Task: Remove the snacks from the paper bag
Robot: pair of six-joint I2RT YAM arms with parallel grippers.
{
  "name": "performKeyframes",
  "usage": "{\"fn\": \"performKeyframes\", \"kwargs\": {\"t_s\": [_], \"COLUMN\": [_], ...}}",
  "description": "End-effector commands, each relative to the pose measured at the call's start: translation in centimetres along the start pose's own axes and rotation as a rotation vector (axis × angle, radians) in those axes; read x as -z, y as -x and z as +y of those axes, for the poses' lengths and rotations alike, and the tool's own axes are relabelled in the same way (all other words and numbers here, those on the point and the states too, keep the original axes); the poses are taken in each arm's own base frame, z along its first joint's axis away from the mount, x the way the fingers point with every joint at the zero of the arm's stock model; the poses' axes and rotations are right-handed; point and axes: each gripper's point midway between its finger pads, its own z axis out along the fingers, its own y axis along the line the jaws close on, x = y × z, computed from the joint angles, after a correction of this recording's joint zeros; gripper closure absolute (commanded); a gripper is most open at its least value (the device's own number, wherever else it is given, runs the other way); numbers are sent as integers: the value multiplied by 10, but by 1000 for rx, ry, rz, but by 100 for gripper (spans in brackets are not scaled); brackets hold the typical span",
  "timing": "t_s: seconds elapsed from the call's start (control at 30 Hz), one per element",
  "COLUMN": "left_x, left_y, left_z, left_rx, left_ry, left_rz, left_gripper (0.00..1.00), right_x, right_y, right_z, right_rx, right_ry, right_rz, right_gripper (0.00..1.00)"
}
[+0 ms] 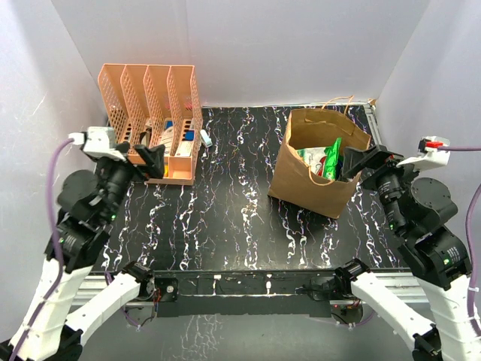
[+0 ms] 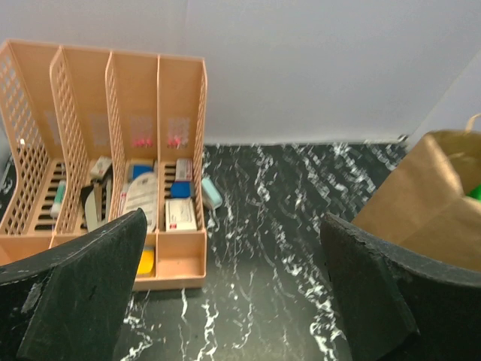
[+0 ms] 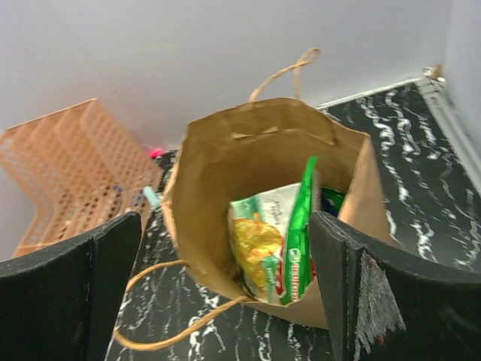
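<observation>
Right gripper (image 3: pixel 225 222) fingers fill the bottom corners of its wrist view, spread wide, nothing between them; it hovers just above and in front of the paper bag (image 3: pixel 255 150), aimed level toward it

Paper bag stands upright on the right half of the table (image 1: pixel 225 203), mouth open; back handle (image 3: pixel 289 71) arches up, front handle (image 3: pixel 173 331) droops out from the front rim

Snacks inside, upright: large green bag (image 3: pixel 297 226) on edge, pale green and yellow packet (image 3: pixel 255 233) against it, a darker teal packet (image 3: pixel 331 199) partly hidden behind; count below these cannot be told

Left gripper (image 2: pixel 234 222) likewise wide open and empty; held well apart from the bag, over the left side of the table, near the orange file organizer (image 2: pixel 180 83)

Progress, judged: nothing out yet; no packet shows outside the bag in any view; every snack remains to be lifted; right arm looks placed for the first reach

Surroundings: organizer stands at far left, its slots holding small stationery items (image 2: pixel 179 214); one small pale item (image 2: pixel 212 192) lies on the table just beside it; none of these belong to the task

Obstacles, judged: bag walls are thin and could fold or tip under a finger; drooping front handle could snag; packets are packed close, so one may drag its neighbour
</observation>
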Motion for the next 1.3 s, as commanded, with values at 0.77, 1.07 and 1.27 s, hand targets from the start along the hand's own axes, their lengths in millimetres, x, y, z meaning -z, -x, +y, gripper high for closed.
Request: {"fn": "performKeyframes", "kwargs": {"t_s": [0.77,1.07,1.27], "left_x": [-74,-74,-72], "left_y": [-135,-129,-126], "left_z": [-74,-73,-71], "left_rx": [-27,-2,1], "left_ry": [-267,-253,-238], "left_rz": [278,256,243], "left_gripper": [2,2,2], "right_x": [-35,-70,-98], "right_y": [-37,-24,8], "right_z": [-49,-36,-10], "right_rx": [141,161,166], "right_ry": [-207,-203,-135], "right_rz": [222,277,245], "right_gripper": [2,2,2]}}
